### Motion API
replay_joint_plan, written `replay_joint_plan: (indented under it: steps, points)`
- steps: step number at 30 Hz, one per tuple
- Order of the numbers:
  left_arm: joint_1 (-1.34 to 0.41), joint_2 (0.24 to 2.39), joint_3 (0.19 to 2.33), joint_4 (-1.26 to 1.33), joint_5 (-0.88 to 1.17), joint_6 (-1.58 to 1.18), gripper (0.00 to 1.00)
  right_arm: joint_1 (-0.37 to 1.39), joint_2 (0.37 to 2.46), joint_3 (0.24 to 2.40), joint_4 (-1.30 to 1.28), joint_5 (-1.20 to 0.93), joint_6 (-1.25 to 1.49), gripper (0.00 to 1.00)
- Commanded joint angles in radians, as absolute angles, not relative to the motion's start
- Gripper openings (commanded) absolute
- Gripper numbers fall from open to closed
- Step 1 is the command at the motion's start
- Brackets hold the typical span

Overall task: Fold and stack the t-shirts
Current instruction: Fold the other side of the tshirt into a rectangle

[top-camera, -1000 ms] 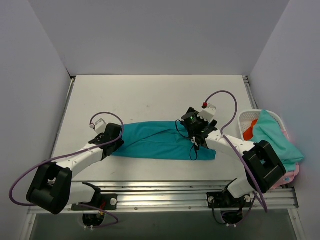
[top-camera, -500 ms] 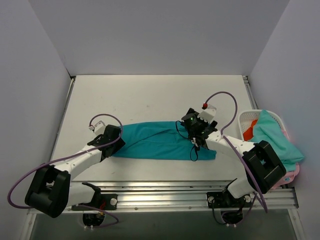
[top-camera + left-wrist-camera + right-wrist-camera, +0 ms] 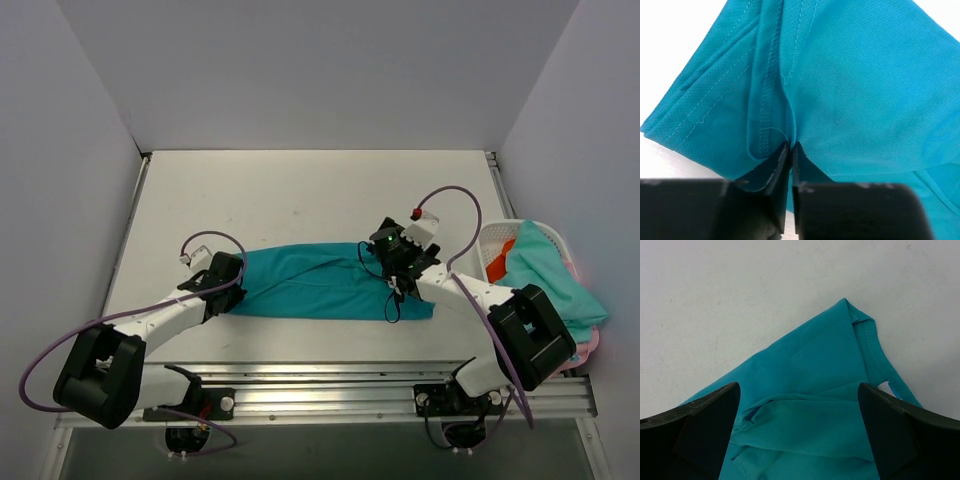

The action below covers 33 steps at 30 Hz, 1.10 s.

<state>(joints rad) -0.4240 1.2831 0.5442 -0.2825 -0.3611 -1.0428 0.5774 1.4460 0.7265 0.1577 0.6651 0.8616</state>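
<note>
The teal shirt (image 3: 310, 285) lies in a long folded band across the near half of the table (image 3: 300, 190), between the two arms. The left gripper (image 3: 790, 147) is at its left end, jaws pinched almost together on a raised fold of cloth. The right gripper (image 3: 799, 390) hangs over the right end, jaws spread wide, gripping nothing. An aqua shirt (image 3: 550, 275) is heaped on the basket (image 3: 492, 240) at the far right.

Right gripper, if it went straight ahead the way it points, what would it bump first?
Probably the teal t-shirt: the right gripper is open and points down at its folded corner, with the table underneath.
</note>
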Motion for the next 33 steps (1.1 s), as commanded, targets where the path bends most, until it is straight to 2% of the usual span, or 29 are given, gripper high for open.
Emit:
replay_joint_plan:
  steps: [1, 2, 6, 11, 21, 26, 28, 33]
  points:
    - [-0.428, 1.272, 0.526, -0.285, -0.348, -1.049, 0.11, 0.563, 1.397, 0.713, 0.167, 0.678, 0.856, 1.00]
    - [-0.428, 1.272, 0.525, -0.282, -0.348, -1.051, 0.03, 0.558, 1.397, 0.709, 0.170, 0.675, 0.856, 1.00]
    - [-0.428, 1.281, 0.540, -0.285, -0.348, -1.029, 0.02, 0.552, 1.404, 0.712, 0.179, 0.664, 0.854, 1.00]
    - [-0.422, 1.261, 0.669, -0.373, -0.402, -0.951, 0.02, 0.549, 1.420, 0.729, 0.183, 0.649, 0.850, 1.00]
    - [-0.279, 1.318, 0.824, -0.333, -0.396, -0.815, 0.02, 0.561, 1.437, 0.721, 0.215, 0.594, 0.856, 1.00]
    - [-0.180, 1.457, 0.890, -0.209, -0.263, -0.718, 0.02, 0.563, 1.436, 0.710, 0.222, 0.591, 0.853, 1.00]
    - [-0.155, 1.562, 0.971, -0.143, -0.210, -0.667, 0.02, 0.563, 1.440, 0.709, 0.224, 0.589, 0.853, 1.00]
    - [-0.106, 1.807, 1.259, -0.207, -0.053, -0.586, 0.02, 0.555, 1.445, 0.707, 0.227, 0.592, 0.848, 1.00]
